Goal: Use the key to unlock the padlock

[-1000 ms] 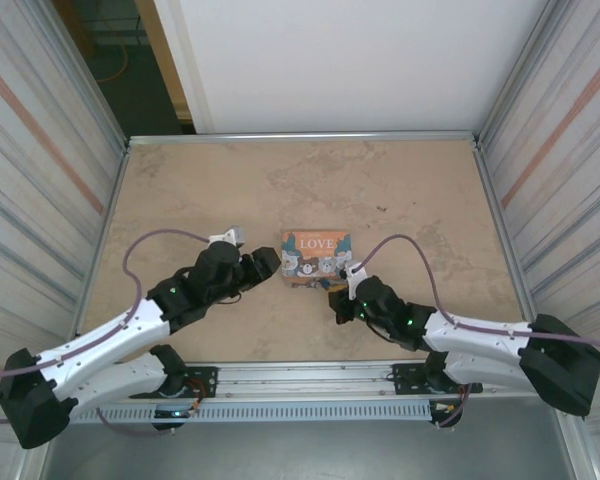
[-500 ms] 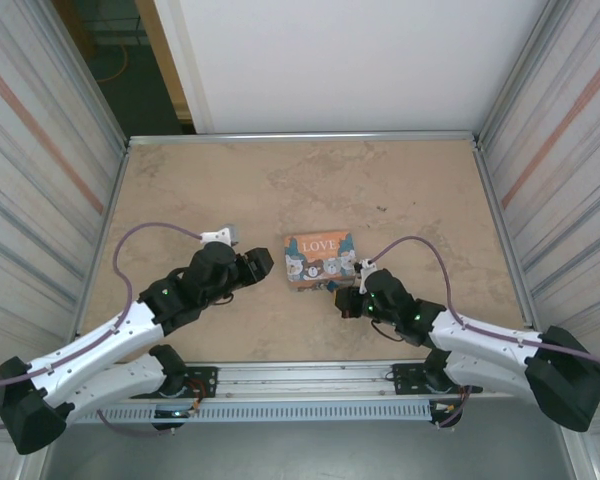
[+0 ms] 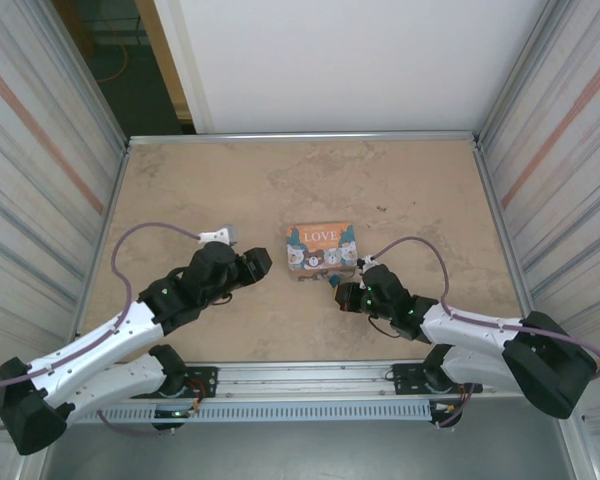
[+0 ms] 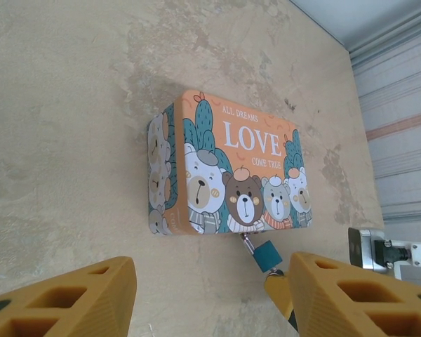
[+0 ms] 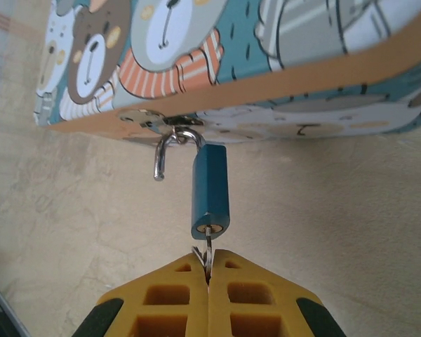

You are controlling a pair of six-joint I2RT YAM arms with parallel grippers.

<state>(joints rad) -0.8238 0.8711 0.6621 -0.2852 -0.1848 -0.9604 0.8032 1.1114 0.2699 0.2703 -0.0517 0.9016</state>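
The left arm [image 3: 100, 345] reaches in from the near left, bent at the elbow. The left gripper [image 3: 262, 262] sits just left of the box [image 3: 321, 248] and points at it. Its yellow fingers [image 4: 63, 298] are spread apart, with nothing between them. The right arm [image 3: 480, 328] lies low and stretches toward the box's near right corner. The right gripper [image 3: 343, 296] sits just below that corner, pinched tight on a thin key [image 5: 206, 254].

Orange-and-teal box [image 4: 231, 175] with cartoon bears and white LOVE lettering; blue-teal padlock [image 5: 210, 191], silver shackle [image 5: 157, 158], at the box's edge; mottled beige table [image 4: 56, 105] under the box
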